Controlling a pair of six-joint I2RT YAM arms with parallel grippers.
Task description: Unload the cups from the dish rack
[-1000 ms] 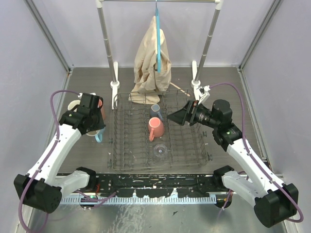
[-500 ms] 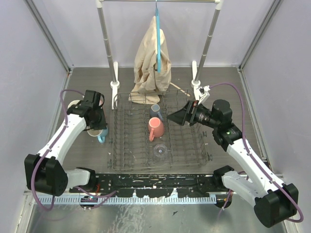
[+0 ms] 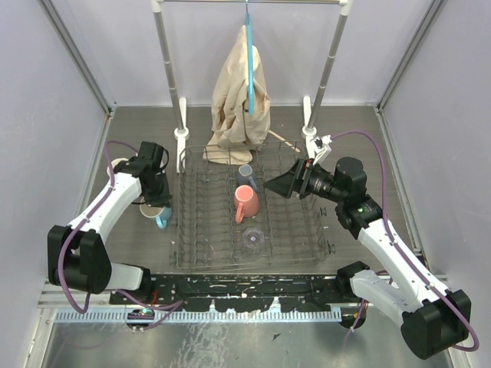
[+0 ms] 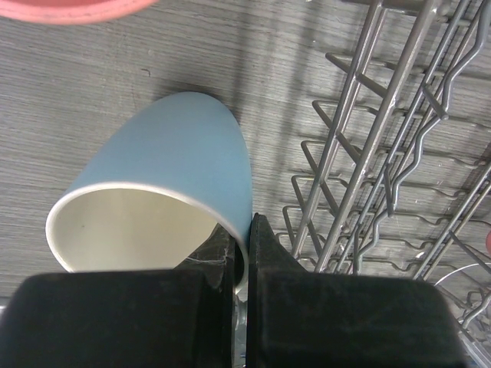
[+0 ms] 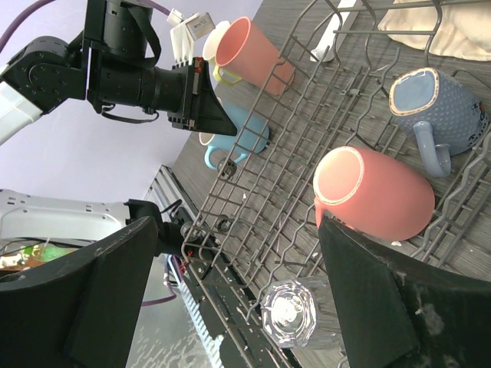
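The dark wire dish rack (image 3: 201,230) holds a salmon-pink mug (image 3: 246,203) on its side, a grey-blue mug (image 3: 245,175) behind it and a clear glass (image 3: 252,239) in front. My left gripper (image 3: 159,199) is left of the rack, shut on the rim of a light blue mug (image 4: 169,169), one finger inside and one outside. That mug (image 3: 159,216) is low at the table beside the rack. A second salmon-pink mug (image 5: 257,52) and a pale yellow mug (image 3: 116,164) stand on the table behind it. My right gripper (image 3: 280,185) is open and empty over the rack's right side.
A silver clothes rail (image 3: 170,73) with beige cloth (image 3: 242,92) stands behind the rack. Enclosure walls close in left and right. The rack's wires (image 4: 383,153) run close to the right of my left fingers.
My left arm has moved down toward the table. The light blue mug stays beside the rack. The right arm has not moved.
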